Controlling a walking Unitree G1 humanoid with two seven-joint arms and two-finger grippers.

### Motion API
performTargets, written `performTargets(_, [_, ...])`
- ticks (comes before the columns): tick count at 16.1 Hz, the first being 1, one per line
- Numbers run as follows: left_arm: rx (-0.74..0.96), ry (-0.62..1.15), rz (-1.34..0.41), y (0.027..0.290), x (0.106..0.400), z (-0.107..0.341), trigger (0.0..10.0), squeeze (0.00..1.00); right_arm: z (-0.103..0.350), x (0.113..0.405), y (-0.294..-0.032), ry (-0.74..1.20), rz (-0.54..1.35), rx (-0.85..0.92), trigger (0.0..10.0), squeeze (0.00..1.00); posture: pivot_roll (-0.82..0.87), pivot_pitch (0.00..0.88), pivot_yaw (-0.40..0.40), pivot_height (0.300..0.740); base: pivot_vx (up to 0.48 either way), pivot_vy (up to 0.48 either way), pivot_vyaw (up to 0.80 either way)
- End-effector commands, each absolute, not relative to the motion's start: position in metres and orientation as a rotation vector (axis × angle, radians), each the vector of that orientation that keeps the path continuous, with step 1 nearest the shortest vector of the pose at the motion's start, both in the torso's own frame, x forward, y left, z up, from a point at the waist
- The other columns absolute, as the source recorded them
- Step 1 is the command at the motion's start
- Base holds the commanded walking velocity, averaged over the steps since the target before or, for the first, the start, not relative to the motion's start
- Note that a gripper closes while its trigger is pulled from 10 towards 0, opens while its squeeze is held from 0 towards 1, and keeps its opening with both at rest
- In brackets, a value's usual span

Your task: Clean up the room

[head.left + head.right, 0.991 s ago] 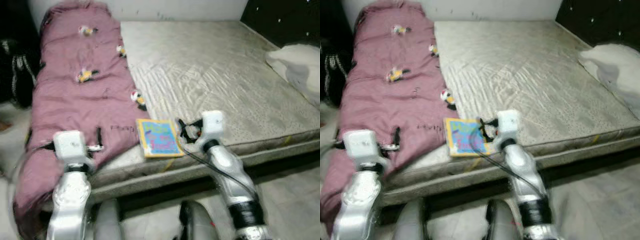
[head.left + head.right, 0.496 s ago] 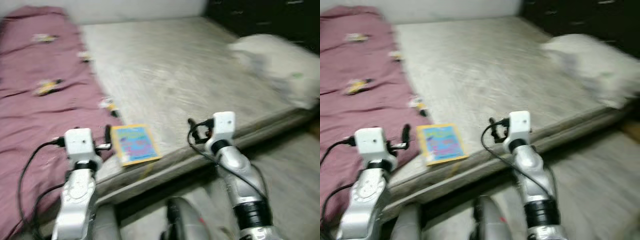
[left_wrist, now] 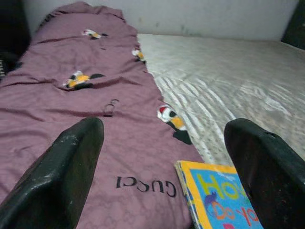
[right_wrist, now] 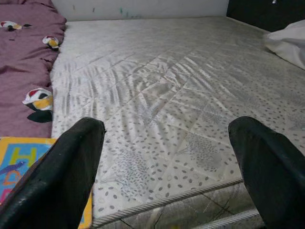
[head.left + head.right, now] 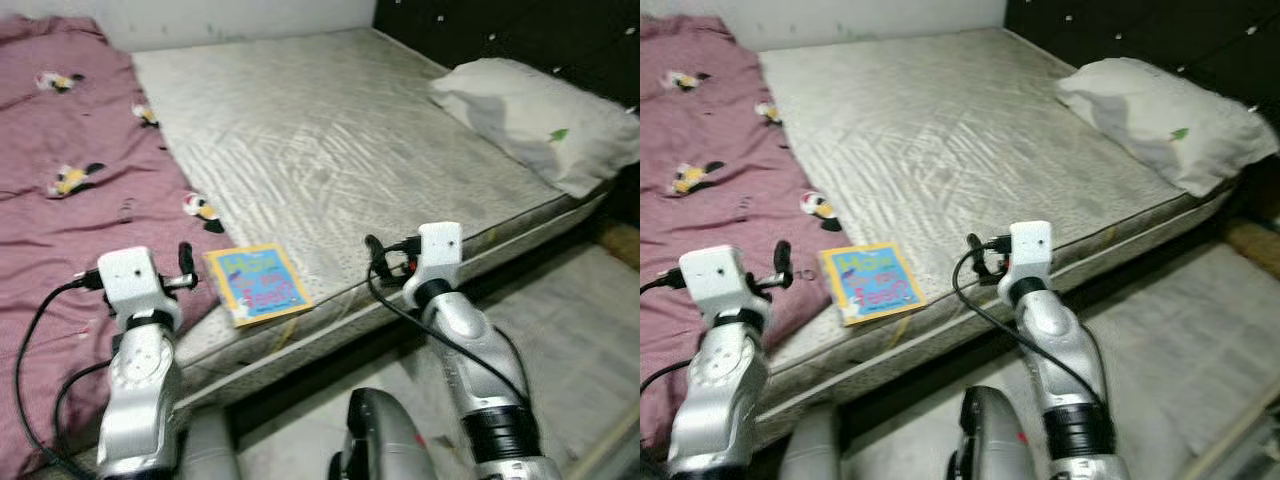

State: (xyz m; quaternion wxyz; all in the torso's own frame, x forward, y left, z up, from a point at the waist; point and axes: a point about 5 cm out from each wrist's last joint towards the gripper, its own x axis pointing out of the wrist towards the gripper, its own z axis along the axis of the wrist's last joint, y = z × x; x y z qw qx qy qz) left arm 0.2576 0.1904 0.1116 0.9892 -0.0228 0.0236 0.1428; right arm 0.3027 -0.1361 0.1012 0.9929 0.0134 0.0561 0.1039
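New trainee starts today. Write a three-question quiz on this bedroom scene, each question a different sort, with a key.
1. True or false: the picture book lies on the floor.
2. Multiple choice: the pillow is at the robot's A) left B) right C) feet.
3. Fill in: the mauve quilt touches the book's ___ edge.

Key: 1 false, it lies near the mattress edge, between the left tool and right tool, both open. 2 B. 3 left.

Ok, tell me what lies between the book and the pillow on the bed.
Only bare mattress: the left eye view shows nothing on the quilted grey stretch from the book to the pillow.
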Motion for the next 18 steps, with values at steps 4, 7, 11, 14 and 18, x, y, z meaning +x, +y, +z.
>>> performTargets(4, [-0.064,0.104,0.325,0.193,0.256,0.104,10.0,0.00,0.107,0.294,-0.143,0.109,0.210,0.025,10.0,0.00,-0.02,0.082,-0.091,0.548,0.000,0.000,0.00])
performTargets(7, [-0.088,0.127,0.350,0.198,0.264,0.095,10.0,0.00,0.107,0.291,-0.151,0.123,0.182,0.015,10.0,0.00,-0.04,0.098,-0.093,0.528,0.000,0.000,0.00])
performTargets(11, [-0.097,0.154,0.352,0.200,0.283,0.084,10.0,0.00,0.109,0.285,-0.155,0.135,0.190,-0.003,10.0,0.00,-0.07,0.106,-0.112,0.528,0.000,0.000,0.00])
performTargets(14, [-0.112,0.163,0.342,0.199,0.296,0.080,10.0,0.00,0.111,0.284,-0.157,0.131,0.193,-0.006,10.0,0.00,-0.08,0.102,-0.114,0.508,0.000,0.000,0.00])
performTargets(18, [-0.207,0.202,0.374,0.201,0.307,0.074,10.0,0.00,0.113,0.279,-0.163,0.141,0.185,-0.024,10.0,0.00,-0.11,0.111,-0.112,0.488,0.000,0.000,0.00])
